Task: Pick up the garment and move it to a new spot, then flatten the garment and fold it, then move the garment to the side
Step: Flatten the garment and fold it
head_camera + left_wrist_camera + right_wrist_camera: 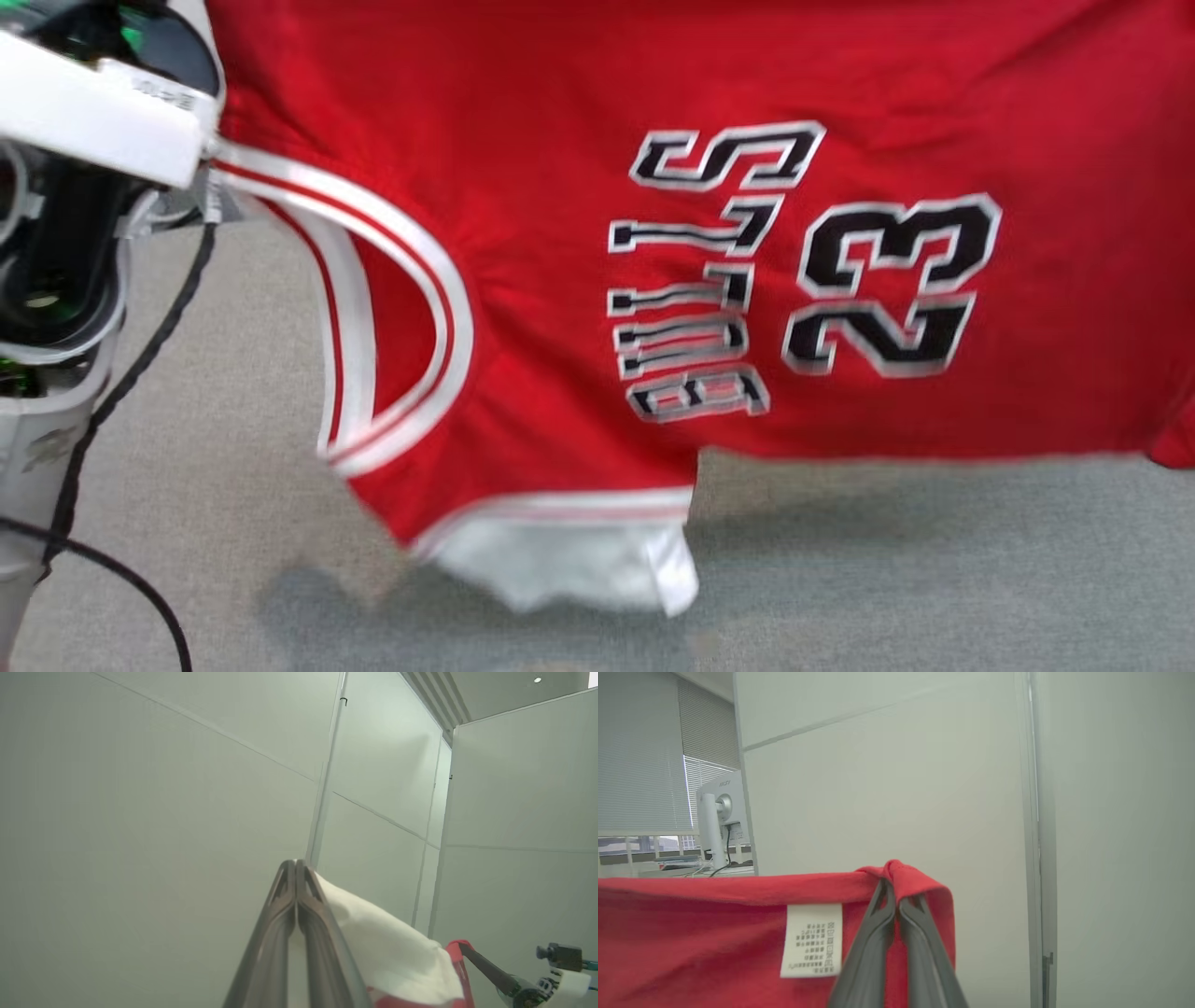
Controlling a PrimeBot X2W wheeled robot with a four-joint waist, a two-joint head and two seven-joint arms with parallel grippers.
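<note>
Gripping jersey [560, 187]: left claw [295, 864], right claw [895, 889] clamped; monitor [723, 807] beside partition [887, 788].

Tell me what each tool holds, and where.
Both hold the red jersey: the left tool pinches a white part of it, the right tool its red edge beside the label.

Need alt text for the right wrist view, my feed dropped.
The right gripper, shut, pinches the top edge of a red garment that hangs stretched to the view's left, a white care label near the gripper. Behind are pale partition walls and a monitor by window blinds.
</note>
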